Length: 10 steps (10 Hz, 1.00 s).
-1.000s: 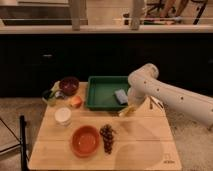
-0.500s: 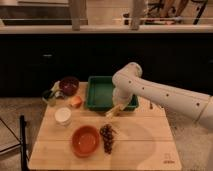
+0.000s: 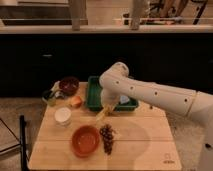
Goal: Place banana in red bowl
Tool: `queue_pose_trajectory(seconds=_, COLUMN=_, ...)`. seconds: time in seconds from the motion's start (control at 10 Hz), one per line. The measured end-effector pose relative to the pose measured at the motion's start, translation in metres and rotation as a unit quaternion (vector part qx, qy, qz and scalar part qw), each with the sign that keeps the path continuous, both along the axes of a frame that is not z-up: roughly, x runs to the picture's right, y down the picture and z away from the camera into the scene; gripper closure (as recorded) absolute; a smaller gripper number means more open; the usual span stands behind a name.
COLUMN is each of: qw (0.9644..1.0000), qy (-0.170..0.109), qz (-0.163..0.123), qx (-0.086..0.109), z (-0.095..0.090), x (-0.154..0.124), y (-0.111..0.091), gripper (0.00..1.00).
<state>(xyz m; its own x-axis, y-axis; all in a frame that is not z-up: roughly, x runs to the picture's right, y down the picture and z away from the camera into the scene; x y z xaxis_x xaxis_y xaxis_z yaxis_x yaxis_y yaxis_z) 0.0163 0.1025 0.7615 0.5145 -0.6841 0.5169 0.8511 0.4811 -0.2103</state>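
Note:
The banana (image 3: 101,116) is a short pale-yellow piece hanging from my gripper (image 3: 105,109), which is shut on it. The gripper hangs at the front edge of the green tray, well above the wooden table. The white arm reaches in from the right and bends down over the tray. The red bowl (image 3: 85,140) is wide, shallow and orange-red. It sits on the table below and to the left of the banana, a short way off. It is empty.
A dark grape bunch (image 3: 107,137) lies right of the red bowl. A green tray (image 3: 95,95) stands behind the gripper. A white cup (image 3: 63,116), an orange item (image 3: 76,102) and a small maroon bowl (image 3: 69,85) stand at the left.
The gripper has moved left with the banana, from over the tray's right side to its front left edge, closer to the red bowl.

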Motion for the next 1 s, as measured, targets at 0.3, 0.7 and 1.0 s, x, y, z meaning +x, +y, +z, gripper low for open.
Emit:
queue_pose_trajectory(seconds=0.3, qw=0.9991, qy=-0.016, qz=-0.025, qx=0.030, z=-0.023, x=-0.014, y=0.008, gripper=0.95)
queue_pose_trajectory(seconds=0.7, qw=0.9959, qy=-0.021, qz=-0.058, qx=0.065, z=-0.049, x=-0.024, y=0.016, gripper=0.95)
queue_pose_trajectory(seconds=1.0, qw=0.9941, qy=-0.039, qz=-0.086, qx=0.054, z=-0.049, x=-0.038, y=0.021, gripper=0.95)
